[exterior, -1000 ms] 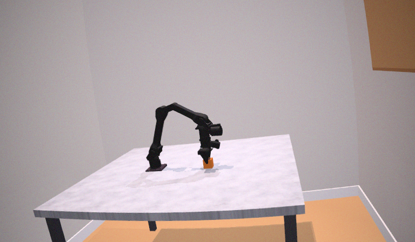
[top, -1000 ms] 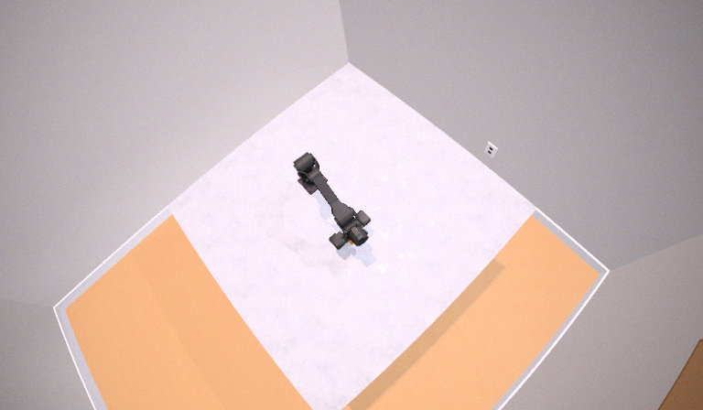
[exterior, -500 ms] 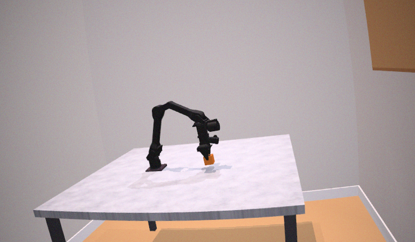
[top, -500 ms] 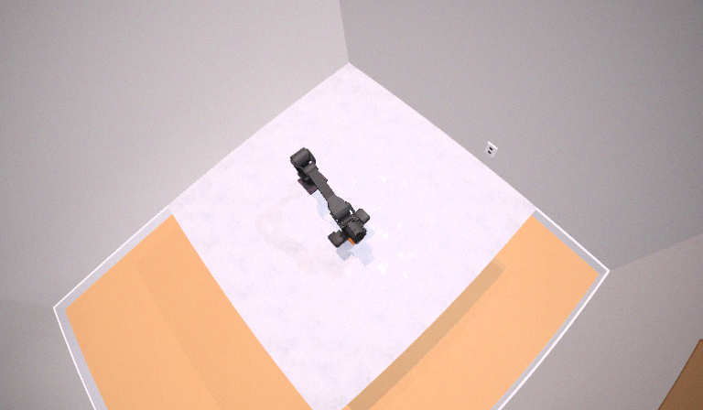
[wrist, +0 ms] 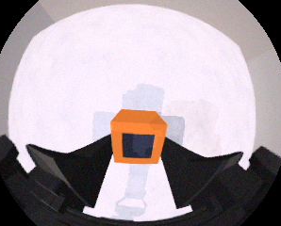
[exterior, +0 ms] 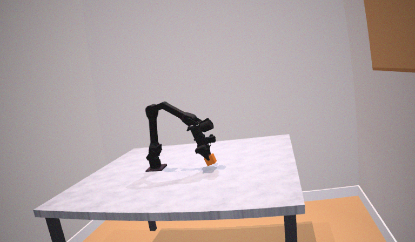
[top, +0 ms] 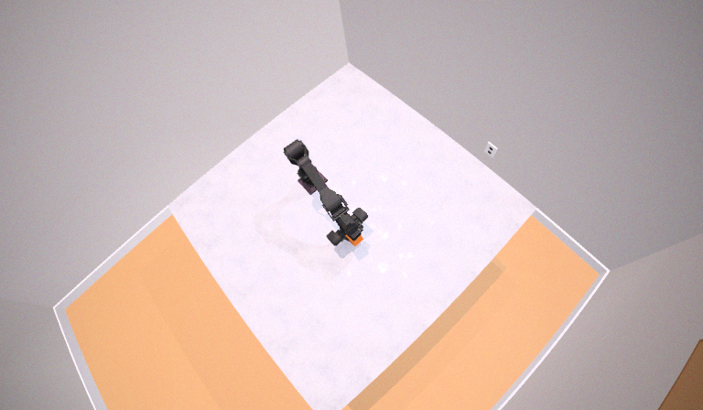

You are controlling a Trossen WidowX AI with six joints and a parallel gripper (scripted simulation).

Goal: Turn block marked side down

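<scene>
Exterior view: the black arm (exterior: 171, 111) rose from its base plate (exterior: 156, 167) on the white marbled table (exterior: 250, 178) and bent over so that the gripper (exterior: 205, 155) pointed down and outward. The gripper was closed on the orange block (exterior: 210, 159), which hung tilted, one corner lowest, just above the table surface and not resting on it; its pale shadow (exterior: 211, 168) lay directly below. Open table surface extended on all sides of the block, with the near edge (exterior: 171, 214) and the right edge well apart from it. Two dark table legs (exterior: 289, 227) showed at the front corners, over an orange floor (exterior: 336, 217) bordered in white.

Wrist view: the block (wrist: 139, 136) sat between the two dark fingers, which pressed against its left and right sides at a middling spread. The face turned towards the camera carried a dark blue square mark (wrist: 139, 145) framed in orange; no lettering, brand or label could be read on the block or the gripper.

Top view: the arm (top: 319, 188) reached from near the table centre towards the lower right, and only a small orange sliver of the block (top: 354, 239) showed past the gripper (top: 348, 234). A small white wall outlet (top: 490, 149) was set beyond the right table edge; nothing legible appeared on it.
</scene>
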